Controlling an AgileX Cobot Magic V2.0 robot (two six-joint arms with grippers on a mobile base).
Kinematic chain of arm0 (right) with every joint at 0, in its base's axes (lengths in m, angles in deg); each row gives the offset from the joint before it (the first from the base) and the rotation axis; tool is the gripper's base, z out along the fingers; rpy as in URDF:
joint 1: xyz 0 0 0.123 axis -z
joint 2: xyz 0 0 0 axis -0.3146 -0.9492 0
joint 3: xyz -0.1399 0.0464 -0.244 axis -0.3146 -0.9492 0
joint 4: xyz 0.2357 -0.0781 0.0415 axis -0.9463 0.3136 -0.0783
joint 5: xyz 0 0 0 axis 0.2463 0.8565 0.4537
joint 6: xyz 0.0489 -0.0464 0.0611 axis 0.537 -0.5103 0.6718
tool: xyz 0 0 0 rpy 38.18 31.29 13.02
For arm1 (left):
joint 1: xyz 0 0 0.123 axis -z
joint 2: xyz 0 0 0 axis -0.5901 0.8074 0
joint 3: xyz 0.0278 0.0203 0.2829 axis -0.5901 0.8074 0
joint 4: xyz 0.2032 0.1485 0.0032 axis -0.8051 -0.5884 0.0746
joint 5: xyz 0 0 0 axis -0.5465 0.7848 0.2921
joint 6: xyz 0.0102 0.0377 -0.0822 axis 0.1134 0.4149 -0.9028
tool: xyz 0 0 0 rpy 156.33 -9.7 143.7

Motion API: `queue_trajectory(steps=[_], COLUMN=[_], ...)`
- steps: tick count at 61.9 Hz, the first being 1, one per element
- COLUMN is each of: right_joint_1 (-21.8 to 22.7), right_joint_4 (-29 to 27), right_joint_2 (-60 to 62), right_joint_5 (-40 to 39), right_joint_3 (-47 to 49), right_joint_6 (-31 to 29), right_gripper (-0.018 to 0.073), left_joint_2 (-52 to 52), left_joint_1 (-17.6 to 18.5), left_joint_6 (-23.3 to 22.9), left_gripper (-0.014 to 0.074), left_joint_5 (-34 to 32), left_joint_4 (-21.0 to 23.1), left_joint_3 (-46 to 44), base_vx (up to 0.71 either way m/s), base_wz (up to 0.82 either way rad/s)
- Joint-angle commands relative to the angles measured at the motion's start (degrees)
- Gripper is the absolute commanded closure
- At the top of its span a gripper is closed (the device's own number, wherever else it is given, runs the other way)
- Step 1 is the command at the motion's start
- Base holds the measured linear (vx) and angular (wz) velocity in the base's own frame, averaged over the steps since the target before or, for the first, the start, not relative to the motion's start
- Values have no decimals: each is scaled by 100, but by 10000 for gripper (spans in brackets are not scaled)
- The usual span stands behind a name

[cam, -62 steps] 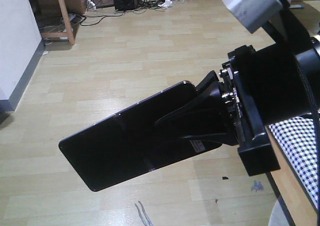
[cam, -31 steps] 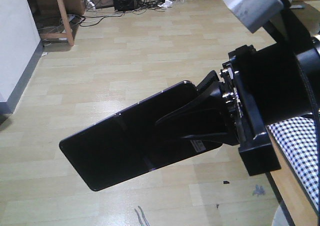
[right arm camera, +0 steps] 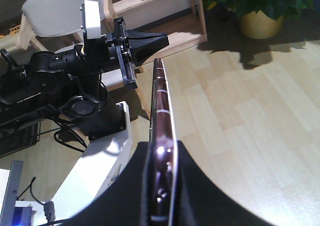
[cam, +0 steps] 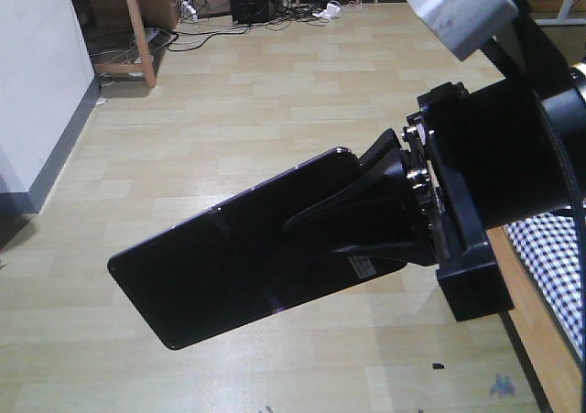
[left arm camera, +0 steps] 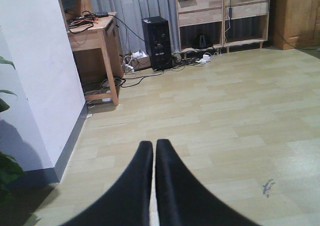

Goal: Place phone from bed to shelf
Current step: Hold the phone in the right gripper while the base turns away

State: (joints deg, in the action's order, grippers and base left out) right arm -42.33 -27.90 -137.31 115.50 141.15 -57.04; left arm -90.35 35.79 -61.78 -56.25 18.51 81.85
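Right gripper (cam: 316, 219) is pinching one end of the phone (cam: 206, 271), its fingers pressing on the two flat faces. The phone is hanging in mid-air over the wood floor (cam: 275, 92), left of the bed (cam: 549, 257). Its long axis is running straight out from the fingers, with the free end pointing left and slightly down in the front view. The left gripper (left arm camera: 154, 153) is hanging empty, fingers pressed together. The shelf stands at the far side of the room.

The floor (left arm camera: 240, 100) is pale wood planks. A black computer box (left arm camera: 160, 43) stands at the far side. Left of it is a wooden desk (left arm camera: 95, 35), then a white wall (left arm camera: 35, 75). A grey curtain (left arm camera: 130, 5) hangs behind it. Wires (left arm camera: 142, 74) lie beside it.
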Motion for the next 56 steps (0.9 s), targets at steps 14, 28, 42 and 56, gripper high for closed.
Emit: queue_trajectory(steps=[14,28,42,56], right_joint_1=[13,13,13,13], right_joint_4=[-450,-450,-450,-450], right_joint_2=[165,178,178,178], right_joint_5=[152,152,152,152], right_joint_3=[146,146,146,146], right_joint_6=[0,-7,-22,-22], right_gripper=[561,561,561,561], left_joint_2=[-25,-25,-25,-25], left_joint_1=[35,35,35,35], left_joint_6=[-33,-33,-33,-33], left_gripper=[595,595,595,595], left_joint_5=[-444,-444,-444,-444], left_joint_4=[52,52,52,52], left_joint_3=[-132,-132,-132,-132], base_vx=[26,31,35,38], base_wz=[2,1,-1,-2])
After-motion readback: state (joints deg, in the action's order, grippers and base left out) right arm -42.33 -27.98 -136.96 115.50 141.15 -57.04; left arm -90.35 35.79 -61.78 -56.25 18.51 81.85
